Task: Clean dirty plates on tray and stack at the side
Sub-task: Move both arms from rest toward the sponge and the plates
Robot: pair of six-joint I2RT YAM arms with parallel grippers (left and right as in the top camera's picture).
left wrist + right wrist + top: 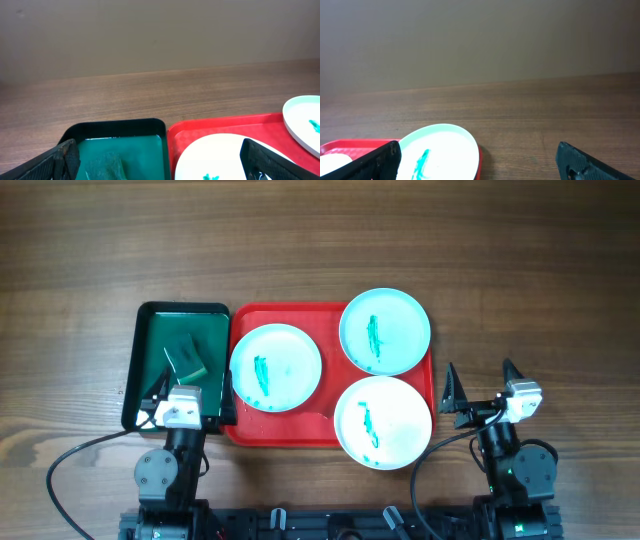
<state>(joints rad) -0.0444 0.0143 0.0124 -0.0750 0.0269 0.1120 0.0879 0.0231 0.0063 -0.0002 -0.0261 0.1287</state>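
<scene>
Three white plates with teal smears lie on the red tray (pixel 250 430): one at the left (pixel 276 367), one at the back right (pixel 385 330), one at the front right (pixel 382 421) overhanging the rim. My left gripper (pixel 190 385) is open and empty, raised above the seam between the dark green tray and the red tray. In the left wrist view its fingers (pixel 160 162) frame the green tray and the left plate (pixel 220 160). My right gripper (pixel 482 385) is open and empty, right of the red tray. The right wrist view shows the back right plate (pixel 442 150).
A narrow dark green tray (pixel 160 340) sits left of the red tray and holds a green sponge (pixel 186 358), seen also in the left wrist view (pixel 102 167). Bare wooden tabletop (pixel 540 300) lies around both trays.
</scene>
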